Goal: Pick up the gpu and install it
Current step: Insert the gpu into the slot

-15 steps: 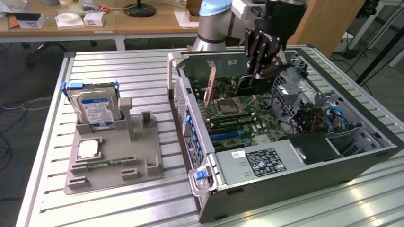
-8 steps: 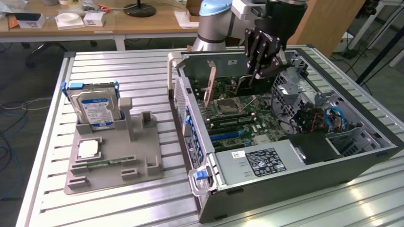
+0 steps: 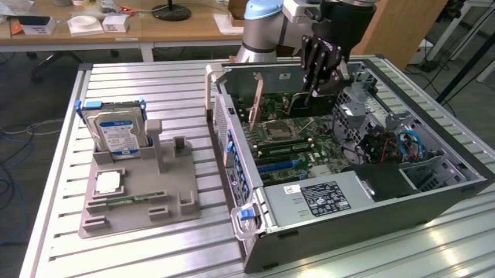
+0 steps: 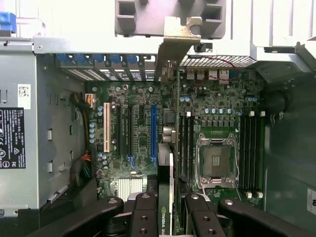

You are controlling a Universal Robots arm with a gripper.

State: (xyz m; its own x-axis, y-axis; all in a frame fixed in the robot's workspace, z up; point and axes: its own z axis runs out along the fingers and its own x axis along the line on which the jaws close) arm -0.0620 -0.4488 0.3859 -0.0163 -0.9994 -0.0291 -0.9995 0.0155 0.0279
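Note:
The gpu (image 3: 290, 105) is a thin dark card that hangs inside the open computer case (image 3: 433, 202), above the motherboard (image 3: 302, 147). My gripper (image 3: 319, 81) is opening at its upper edge. In the wrist view the gpu (image 4: 171, 163) appears edge-on between my black fingers (image 4: 145, 212). My gripper (image 4: 170, 217) is around it near a green logo label. The card's silver bracket (image 4: 174, 44) points toward the case's rear slot openings (image 4: 113, 59). The card's edge runs just beside the blue expansion slot (image 4: 153, 131), on the side of the memory slots.
On the exterior view's left, a grey fixture (image 3: 139, 202) carries an upright hard drive (image 3: 116, 132), a square chip (image 3: 108, 182) and a small memory stick (image 3: 127, 200). In the case are the power supply (image 3: 317, 197), the bare processor socket (image 4: 215, 158), a white slot (image 4: 106, 126) and cables (image 3: 386, 145).

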